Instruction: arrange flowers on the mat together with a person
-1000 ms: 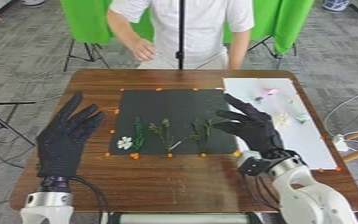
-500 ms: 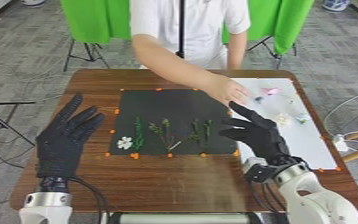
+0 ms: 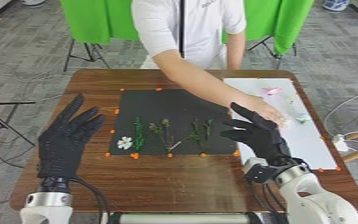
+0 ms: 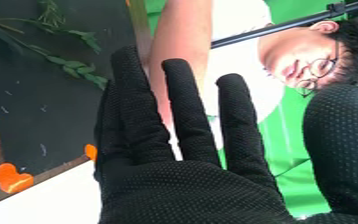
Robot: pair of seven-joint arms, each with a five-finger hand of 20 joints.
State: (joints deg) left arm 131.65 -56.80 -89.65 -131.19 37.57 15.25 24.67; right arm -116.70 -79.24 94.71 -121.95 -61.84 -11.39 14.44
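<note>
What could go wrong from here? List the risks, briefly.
The person's hand is over the white sheet, close to the robot's right hand, so the two might bump if either moves. The right hand also hangs near a green sprig on the dark mat and could nudge it.

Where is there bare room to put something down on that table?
The black mat is bare between its far edge and the green stems; so is the wooden table nearer than the mat, between the robot's arms. The white sheet is crowded around the flowers, with the person's hand and robot's right hand over it.
</note>
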